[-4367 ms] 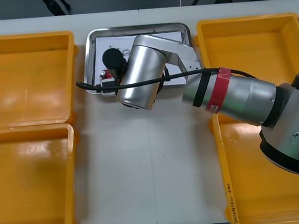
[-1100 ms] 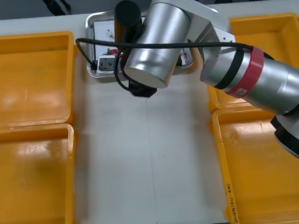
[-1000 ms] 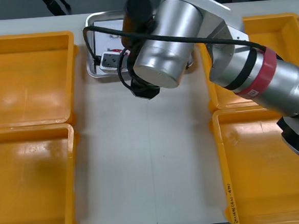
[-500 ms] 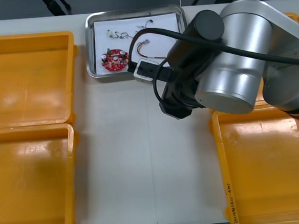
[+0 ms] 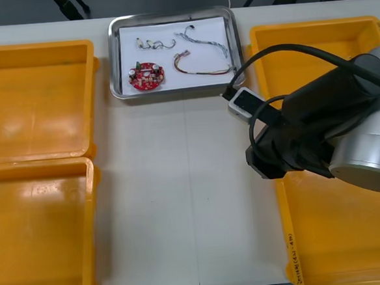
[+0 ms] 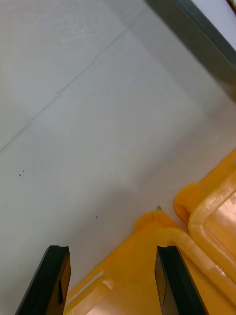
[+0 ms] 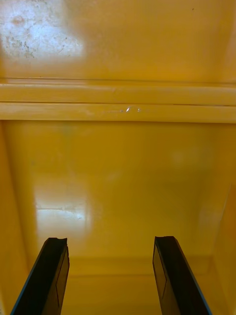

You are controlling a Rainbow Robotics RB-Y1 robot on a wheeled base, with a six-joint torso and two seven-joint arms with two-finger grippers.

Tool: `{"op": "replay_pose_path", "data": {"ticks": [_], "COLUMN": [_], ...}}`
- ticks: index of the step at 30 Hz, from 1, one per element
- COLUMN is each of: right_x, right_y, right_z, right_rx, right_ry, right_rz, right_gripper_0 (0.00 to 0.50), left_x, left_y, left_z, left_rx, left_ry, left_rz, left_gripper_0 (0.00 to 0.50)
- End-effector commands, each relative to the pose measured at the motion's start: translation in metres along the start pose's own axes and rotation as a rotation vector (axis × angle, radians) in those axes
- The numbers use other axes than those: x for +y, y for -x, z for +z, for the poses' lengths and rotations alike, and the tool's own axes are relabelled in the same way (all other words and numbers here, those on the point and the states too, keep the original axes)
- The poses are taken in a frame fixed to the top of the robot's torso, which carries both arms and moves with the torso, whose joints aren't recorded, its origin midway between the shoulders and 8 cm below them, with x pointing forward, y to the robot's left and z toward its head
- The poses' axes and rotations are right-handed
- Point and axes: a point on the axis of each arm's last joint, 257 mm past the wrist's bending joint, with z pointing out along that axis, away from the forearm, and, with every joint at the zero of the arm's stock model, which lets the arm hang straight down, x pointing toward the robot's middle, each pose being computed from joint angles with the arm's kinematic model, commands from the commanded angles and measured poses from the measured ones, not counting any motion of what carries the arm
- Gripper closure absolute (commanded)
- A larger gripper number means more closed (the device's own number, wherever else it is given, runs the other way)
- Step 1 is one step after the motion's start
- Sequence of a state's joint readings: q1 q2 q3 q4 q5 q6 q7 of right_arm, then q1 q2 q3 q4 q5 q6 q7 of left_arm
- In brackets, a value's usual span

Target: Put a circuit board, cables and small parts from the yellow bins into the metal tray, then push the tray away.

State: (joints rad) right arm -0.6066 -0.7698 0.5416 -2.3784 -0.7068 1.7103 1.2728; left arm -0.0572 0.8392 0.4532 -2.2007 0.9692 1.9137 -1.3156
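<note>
The metal tray (image 5: 114,63), white inside, stands at the table's far edge. In it lie a round red circuit board (image 5: 146,76), a red and yellow cable (image 5: 196,66), a twisted blue and white cable (image 5: 204,41) and small metal parts (image 5: 149,43). My right arm (image 5: 333,132) hangs over the inner edge of the right bins, well away from the tray. In the right wrist view my right gripper (image 6: 113,280) is open and holds nothing, above a bin's corner rim (image 6: 162,236) and bare table. My left gripper (image 7: 110,275) is open over an orange bin floor (image 7: 118,177).
Two yellow bins (image 5: 34,101) (image 5: 40,231) line the left side and two (image 5: 313,42) (image 5: 340,243) the right; their floors look bare. A strip of light table (image 5: 180,195) runs down the middle. The tray's dark rim (image 6: 206,34) shows far beyond the right fingers.
My right arm has swung from in front of the tray back to the right and toward the near side, uncovering the tray's contents. The tray sits farther away than several seconds ago.
</note>
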Motion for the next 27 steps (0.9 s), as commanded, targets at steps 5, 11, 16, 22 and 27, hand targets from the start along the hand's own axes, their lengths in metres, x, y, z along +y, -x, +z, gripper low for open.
{"op": "replay_pose_path", "data": {"ticks": [5,11,16,22,27], "right_x": [-0.022,-0.031,-0.04,-0.048,-0.054], "right_y": [-0.052,-0.084,-0.113,-0.134,-0.149], "right_z": [-0.019,-0.027,-0.029,-0.031,-0.032], "right_rx": [0.067,0.109,0.148,0.171,0.188], "right_ry": [0.023,0.028,0.01,-0.006,-0.019], "right_rz": [0.195,0.269,0.346,0.432,0.498], "right_gripper_0": [0.0,0.0,0.0,0.0,0.0], "left_x": [0.013,0.013,0.013,0.013,0.013], "left_y": [0.001,0.001,0.001,0.001,0.001], "left_z": [-0.014,-0.014,-0.014,-0.014,-0.014], "left_rx": [-0.014,-0.014,-0.014,-0.014,-0.014], "left_ry": [0.05,0.05,0.05,0.05,0.05], "left_rz": [0.063,0.063,0.063,0.063,0.063], "left_gripper_0": [0.0,0.0,0.0,0.0,0.0]}}
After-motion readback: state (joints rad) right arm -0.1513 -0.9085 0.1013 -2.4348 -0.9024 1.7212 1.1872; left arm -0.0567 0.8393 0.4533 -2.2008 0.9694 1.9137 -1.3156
